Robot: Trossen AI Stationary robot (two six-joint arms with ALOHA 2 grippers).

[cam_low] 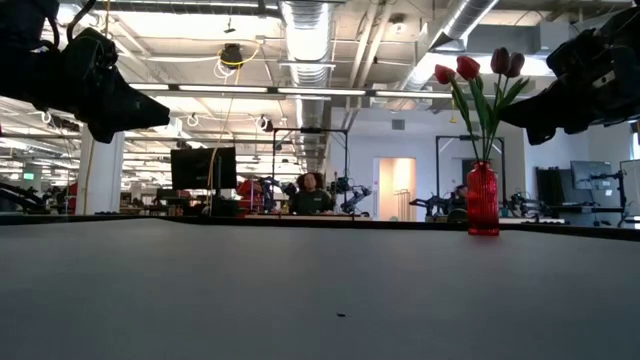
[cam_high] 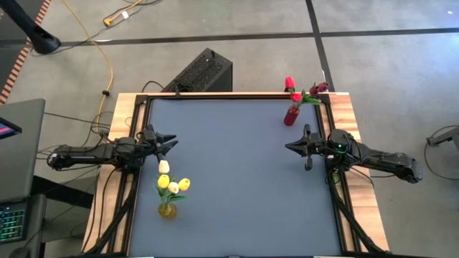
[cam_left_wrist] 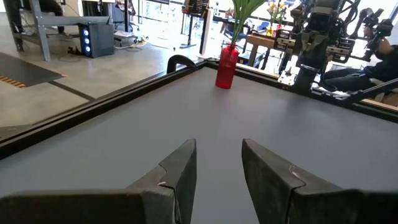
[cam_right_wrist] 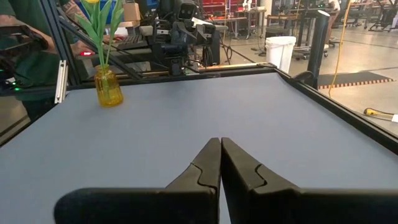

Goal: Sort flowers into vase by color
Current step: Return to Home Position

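Table (cam_high: 237,165): yellow vase (cam_high: 167,210) visible high view, outside low view.

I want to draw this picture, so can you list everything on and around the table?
Table: one, grey top, wooden sides, middle.
Red vase: one, red, far right corner.
Red flowers: about four, red and dark red, in the red vase.
Yellow vase: one, yellow, near left side.
Pale flowers: about four, yellow and white, in the yellow vase.
Black box: one, black, floor behind the table.
Cable: one, yellow, floor, left.
People: several, one close by the table's left side, others farther off.
Left gripper: one, dark, left edge, fingers open.
Right gripper: one, dark, right side, fingers shut.
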